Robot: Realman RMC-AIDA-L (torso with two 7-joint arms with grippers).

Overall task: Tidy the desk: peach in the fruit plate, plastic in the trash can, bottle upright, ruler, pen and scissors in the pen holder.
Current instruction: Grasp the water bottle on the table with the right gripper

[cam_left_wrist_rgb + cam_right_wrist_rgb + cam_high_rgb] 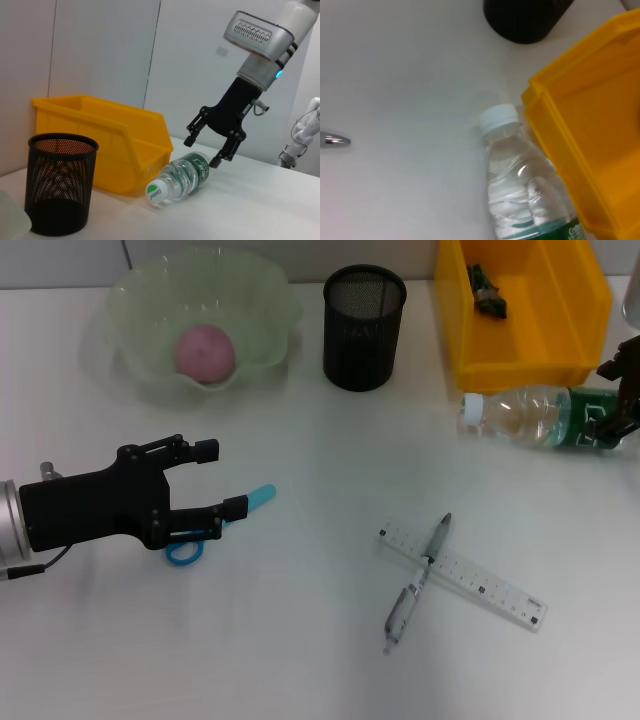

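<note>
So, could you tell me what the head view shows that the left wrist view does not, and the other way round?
Only the head view shows the peach in the fruit plate, the scissors under the left gripper, the pen lying across the ruler, and plastic inside the bin. Only the left wrist view shows the whole right gripper, open astride the bottle. Both show the lying bottle, the pen holder and the yellow bin.
</note>
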